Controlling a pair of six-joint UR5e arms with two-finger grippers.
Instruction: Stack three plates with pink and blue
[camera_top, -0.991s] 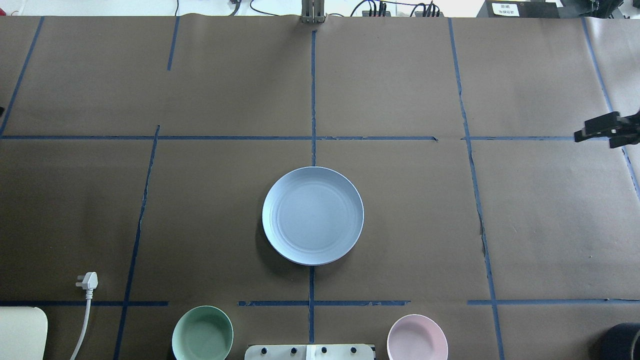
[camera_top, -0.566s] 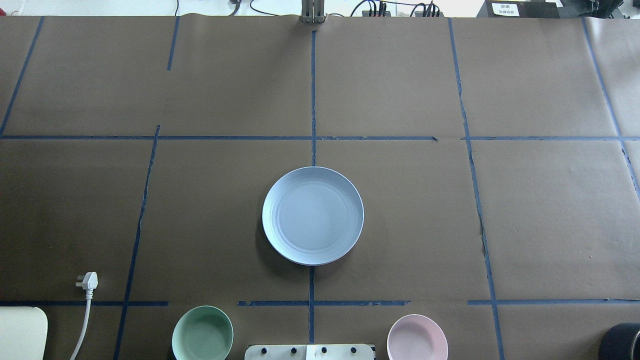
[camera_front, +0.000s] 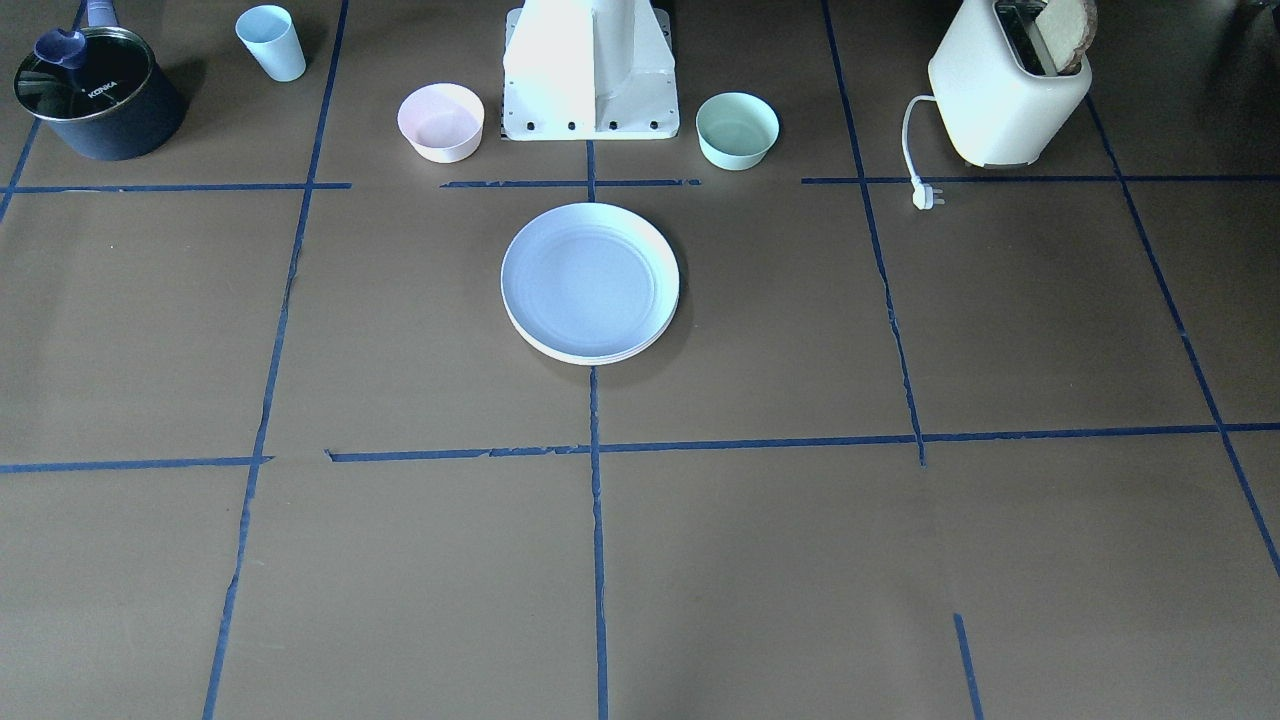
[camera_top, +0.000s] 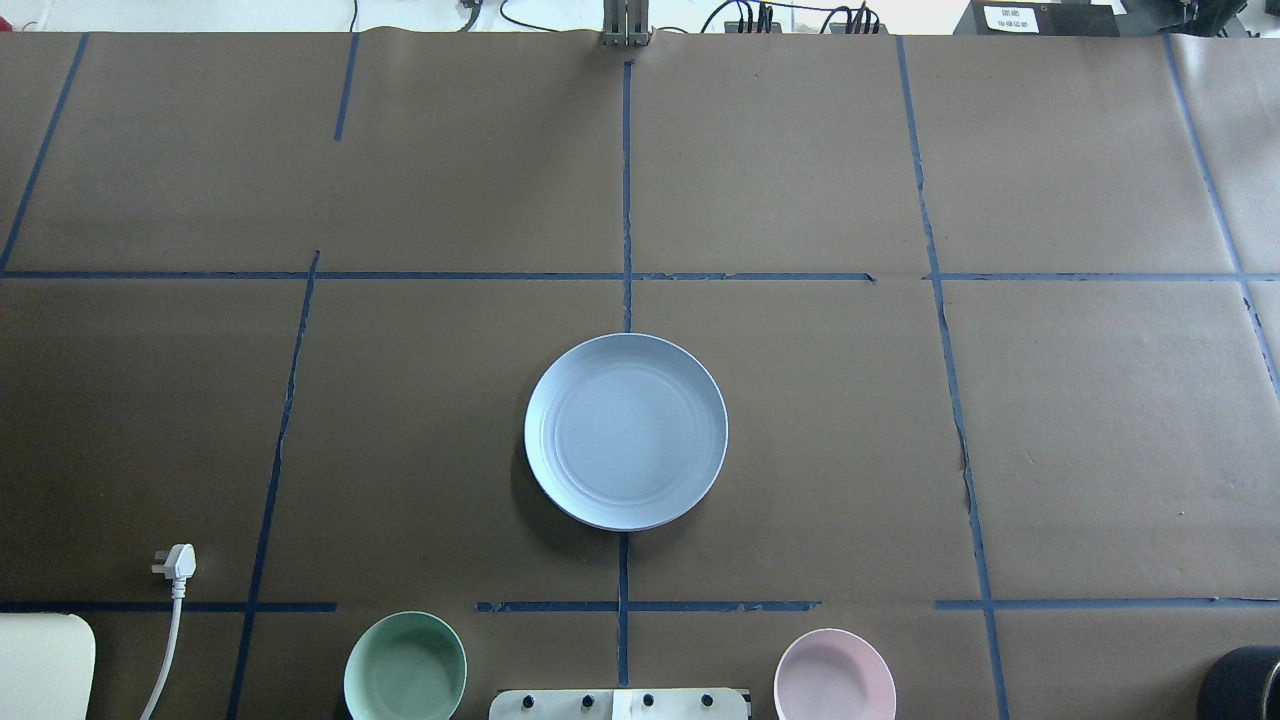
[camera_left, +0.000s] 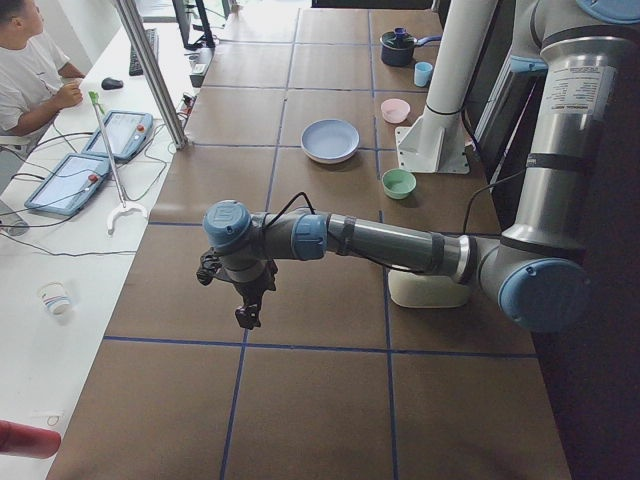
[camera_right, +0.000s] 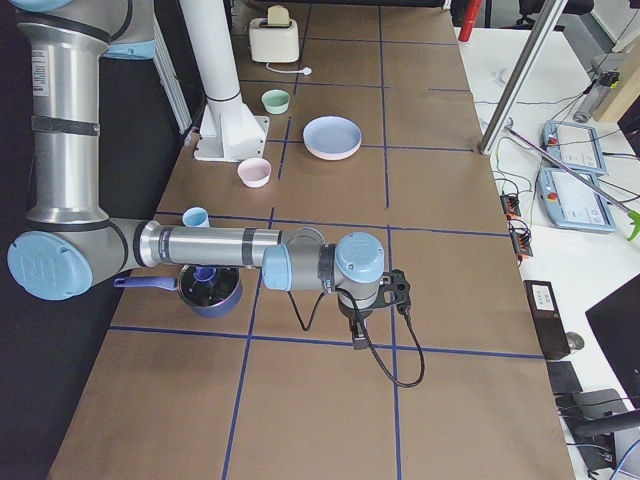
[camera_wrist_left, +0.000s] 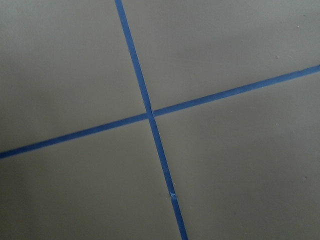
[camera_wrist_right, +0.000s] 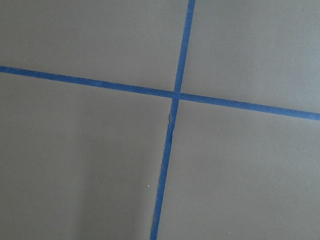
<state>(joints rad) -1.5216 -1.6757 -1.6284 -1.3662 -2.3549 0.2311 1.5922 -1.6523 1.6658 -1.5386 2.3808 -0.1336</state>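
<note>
The light blue plate (camera_top: 626, 430) lies on top of a stack at the table's middle, also in the front-facing view (camera_front: 585, 280). A cream-white plate's rim (camera_front: 592, 357) shows under it. I cannot make out the pink plate in the stack. My left gripper (camera_left: 245, 315) hangs over bare table far from the stack, and shows only in the exterior left view. My right gripper (camera_right: 358, 340) hangs likewise at the other end, only in the exterior right view. I cannot tell if either is open or shut. Both wrist views show only taped table.
A small pink bowl (camera_top: 834, 675) and a mint-green bowl (camera_top: 405, 668) flank the robot base (camera_front: 590, 70). A toaster (camera_front: 1010, 90) with its plug (camera_top: 175, 562), a dark pot (camera_front: 95, 90) and a blue cup (camera_front: 271, 42) stand along the robot's edge.
My right gripper, at the overhead view's right edge one second ago, has moved out of that view. The stack has not moved.
</note>
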